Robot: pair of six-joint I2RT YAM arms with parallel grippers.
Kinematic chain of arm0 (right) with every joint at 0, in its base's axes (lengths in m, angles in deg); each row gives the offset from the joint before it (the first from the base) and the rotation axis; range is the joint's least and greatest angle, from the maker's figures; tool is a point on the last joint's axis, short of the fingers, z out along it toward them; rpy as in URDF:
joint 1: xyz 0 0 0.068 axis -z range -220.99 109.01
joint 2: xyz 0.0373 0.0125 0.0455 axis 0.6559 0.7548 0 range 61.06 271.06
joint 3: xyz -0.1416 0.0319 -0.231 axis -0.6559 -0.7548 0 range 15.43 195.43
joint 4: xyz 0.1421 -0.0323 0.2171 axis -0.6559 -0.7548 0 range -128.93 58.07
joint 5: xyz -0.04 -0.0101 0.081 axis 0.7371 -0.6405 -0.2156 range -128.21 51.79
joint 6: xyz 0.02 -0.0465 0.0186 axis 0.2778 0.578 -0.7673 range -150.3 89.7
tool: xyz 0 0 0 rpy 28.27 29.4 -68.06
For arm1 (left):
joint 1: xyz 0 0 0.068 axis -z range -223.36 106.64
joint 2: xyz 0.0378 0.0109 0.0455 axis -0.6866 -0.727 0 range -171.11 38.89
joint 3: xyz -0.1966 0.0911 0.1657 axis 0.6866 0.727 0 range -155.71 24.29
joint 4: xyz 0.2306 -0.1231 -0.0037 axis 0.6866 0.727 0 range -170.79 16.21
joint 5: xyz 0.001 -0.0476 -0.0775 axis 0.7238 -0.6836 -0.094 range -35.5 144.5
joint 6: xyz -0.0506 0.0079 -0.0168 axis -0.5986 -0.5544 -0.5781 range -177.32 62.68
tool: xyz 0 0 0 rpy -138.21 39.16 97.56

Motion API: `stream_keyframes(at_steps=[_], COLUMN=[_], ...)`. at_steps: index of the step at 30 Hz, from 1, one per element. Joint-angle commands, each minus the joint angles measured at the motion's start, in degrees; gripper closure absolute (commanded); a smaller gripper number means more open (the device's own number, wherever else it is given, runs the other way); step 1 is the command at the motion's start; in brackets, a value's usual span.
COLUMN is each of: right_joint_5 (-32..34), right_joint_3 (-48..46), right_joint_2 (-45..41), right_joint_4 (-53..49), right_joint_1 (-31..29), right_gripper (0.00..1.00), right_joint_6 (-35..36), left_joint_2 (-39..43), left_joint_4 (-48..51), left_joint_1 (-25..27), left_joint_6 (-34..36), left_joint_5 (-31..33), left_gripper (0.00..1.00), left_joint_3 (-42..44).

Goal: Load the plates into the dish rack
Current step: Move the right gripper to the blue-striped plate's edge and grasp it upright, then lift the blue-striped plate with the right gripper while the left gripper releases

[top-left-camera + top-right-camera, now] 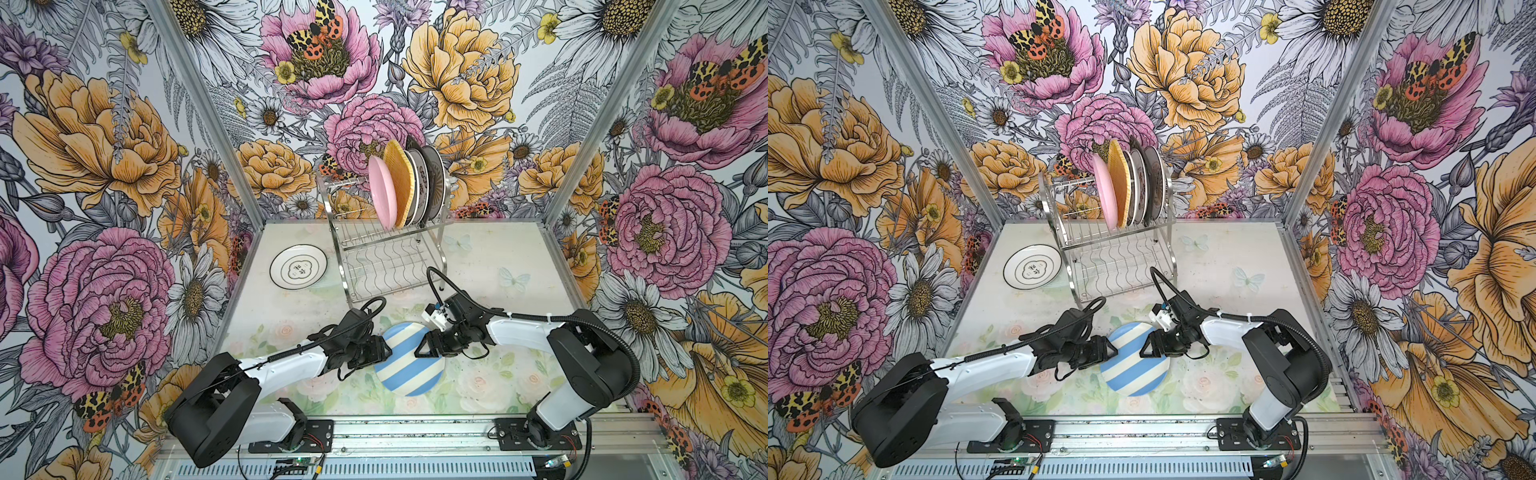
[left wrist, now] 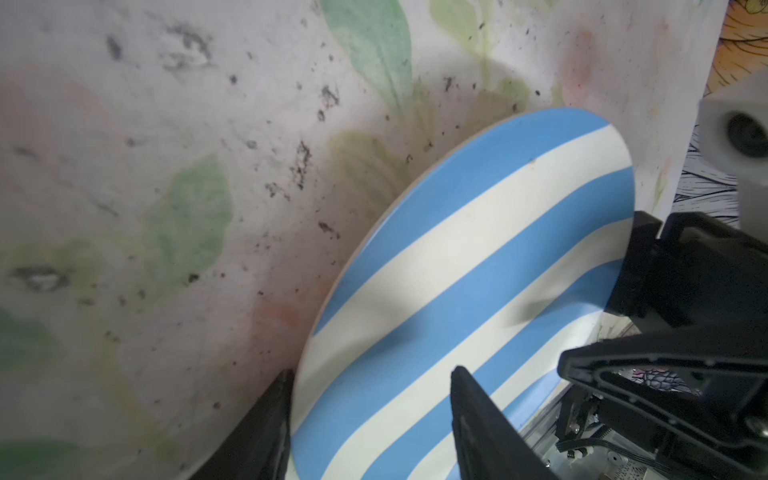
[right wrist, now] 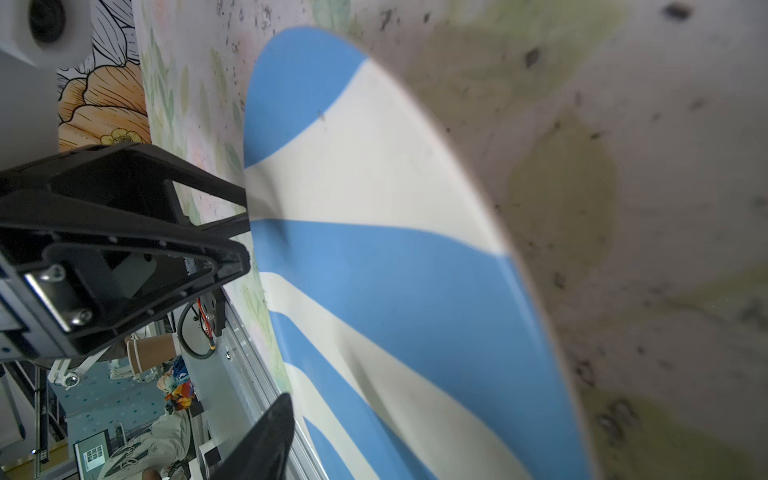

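Both top views: high front, looking down-back over whole table [image 1: 498,257]. Wrist cams: close in, facing each other across the striped plate [image 2: 478,249], shared.

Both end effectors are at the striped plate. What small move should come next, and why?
Probably close the left end effector onto the striped plate. Its fingers straddle the rim with a gap, while the right end effector sits at the opposite rim, so no firm grip shows yet.
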State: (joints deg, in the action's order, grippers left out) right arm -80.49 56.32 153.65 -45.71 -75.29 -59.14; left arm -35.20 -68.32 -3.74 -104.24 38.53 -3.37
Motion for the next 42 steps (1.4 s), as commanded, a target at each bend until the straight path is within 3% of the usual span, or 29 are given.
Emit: stream_keyframes(at_steps=[1,8,17,28,35,42], right_joint_5=[-0.72,-0.24,0.09,7.21,19.73,34.09], right_joint_3=[-1.41,-2.04,-2.85,-2.61,5.78,20.99], right_joint_2=[0.66,-1.86,-4.59,-17.33,-28.79,-30.47], right_joint_4=[0.7,1.39,1.57,-3.55,-17.6,-31.06], right_joint_1=[-0.79,-0.73,-0.44,-0.5,-4.0,-9.68], right_gripper=[0.39,0.65,1.0,1.0,1.0,1.0], right_joint_6=[1.07,0.32,-0.91,-4.89,-4.95,-1.85], left_joint_2=[-2.73,-1.35,4.0,16.17,19.99,22.11], left_joint_4=[0.8,1.19,6.09,12.61,14.58,14.93], left_joint_1=[0.89,1.01,-0.79,-7.98,-11.92,-15.71], left_joint_6=[0.95,0.26,0.64,1.65,2.79,3.65], left_joint_5=[-0.89,0.05,2.86,4.51,6.59,7.51], left_gripper=[0.4,0.38,0.27,0.14,0.1,0.07], left_joint_3=[1.25,1.9,1.22,-0.16,-0.23,-0.68])
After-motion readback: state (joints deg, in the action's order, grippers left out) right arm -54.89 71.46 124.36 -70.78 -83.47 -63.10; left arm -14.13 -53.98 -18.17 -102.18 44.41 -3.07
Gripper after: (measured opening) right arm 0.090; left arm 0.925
